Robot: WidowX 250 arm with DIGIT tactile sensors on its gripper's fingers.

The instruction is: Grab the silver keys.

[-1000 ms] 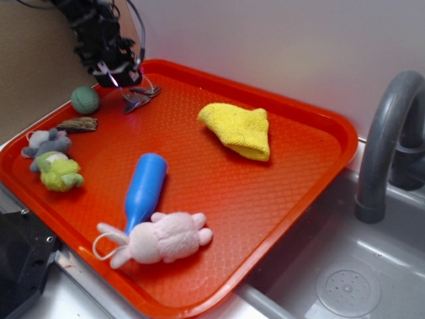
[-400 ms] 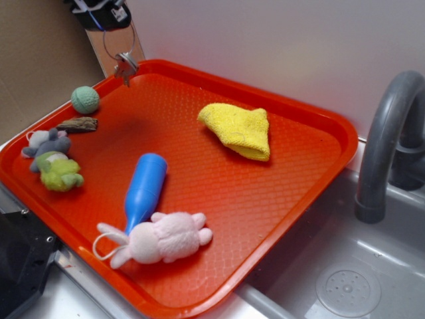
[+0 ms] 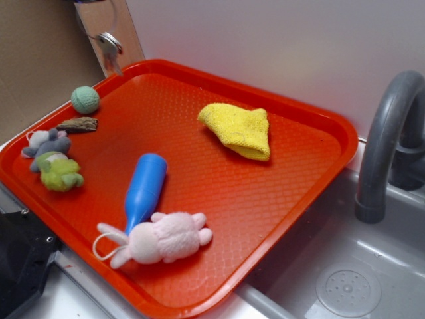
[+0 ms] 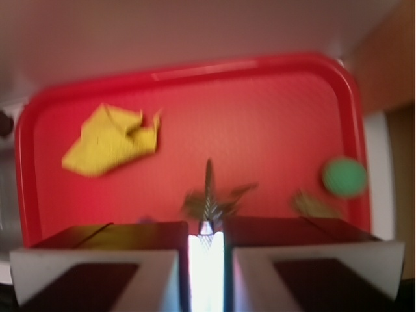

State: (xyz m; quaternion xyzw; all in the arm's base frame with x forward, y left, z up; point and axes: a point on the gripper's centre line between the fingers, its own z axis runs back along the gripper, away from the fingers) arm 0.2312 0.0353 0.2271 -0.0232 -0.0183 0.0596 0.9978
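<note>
and up they go, my gripper [image 4: 206,250] pinched narrow on the silver metal keys [image 3: 108,45], lifted off the orange plastic tray [image 3: 319,126] — grab looks done.

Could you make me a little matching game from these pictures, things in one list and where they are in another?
Things:
1. silver keys
2. teal ball
3. yellow cloth
4. pink plush bunny

Places:
A. on the tray's near edge, beside the blue bottle
B. hanging in the air above the tray's far left corner
C. toward the tray's faucet side
D. on the tray's left edge, next to a brown piece

Pairs: 1-B, 2-D, 3-C, 4-A
</note>
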